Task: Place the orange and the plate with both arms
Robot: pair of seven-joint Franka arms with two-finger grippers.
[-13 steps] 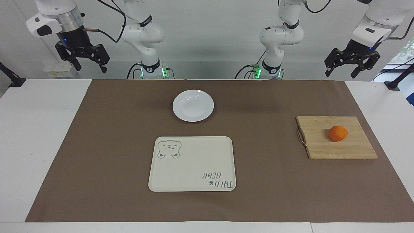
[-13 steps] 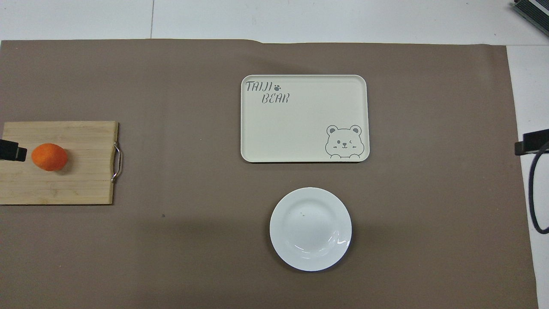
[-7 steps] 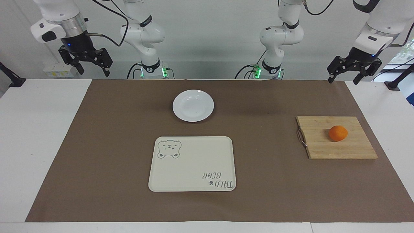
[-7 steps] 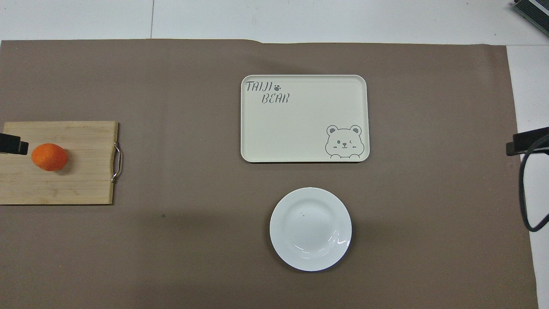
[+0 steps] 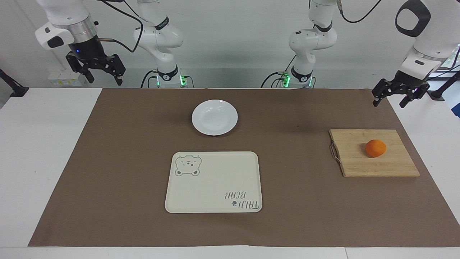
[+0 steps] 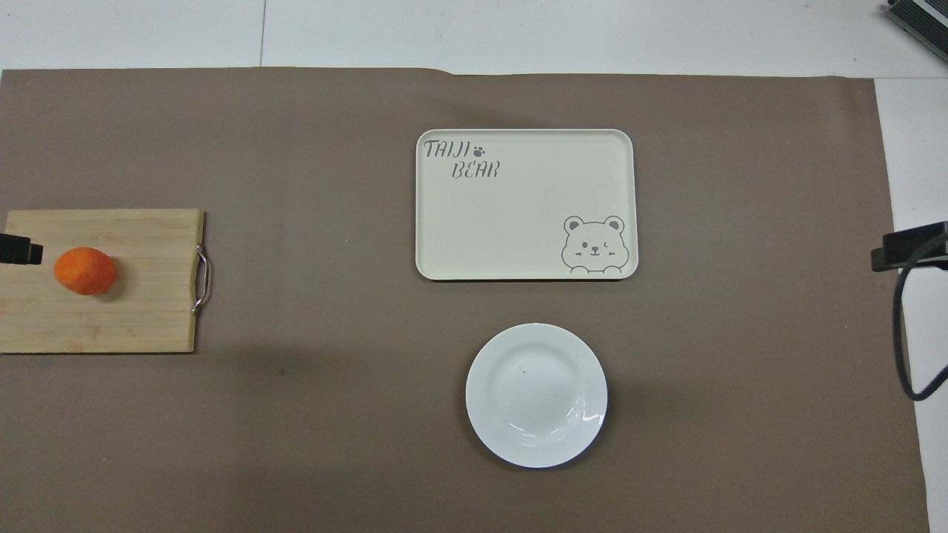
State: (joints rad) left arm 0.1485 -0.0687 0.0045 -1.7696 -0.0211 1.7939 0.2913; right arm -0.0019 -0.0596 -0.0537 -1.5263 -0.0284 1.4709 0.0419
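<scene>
Since the earlier frames the left gripper (image 5: 395, 98) has dropped lower and swung toward its own end of the table, while the right gripper (image 5: 96, 70) has shifted only slightly; nothing on the table has moved. The orange (image 5: 375, 148) rests on a wooden cutting board (image 5: 352, 158) at the left arm's end of the table. It looks light, round and firm with a yielding skin, so it may roll; a grip across its widest part, from above, seems safest. The plate (image 5: 214, 117) lies on the brown mat (image 5: 125, 162), nearer to the robots than the cream bear-print tray (image 5: 213, 182) and just apart from it. The plate is probably stiff, glossy, slippery and breakable, and sits flat, so the raised rim is the likely place to pinch it. The left gripper hangs in the air over the board's end of the mat, with its fingers spread wide and nothing between them. The right gripper hovers high above the right arm's end of the table, well apart from the plate, likewise wide and empty. Neither item has yet been picked up.
</scene>
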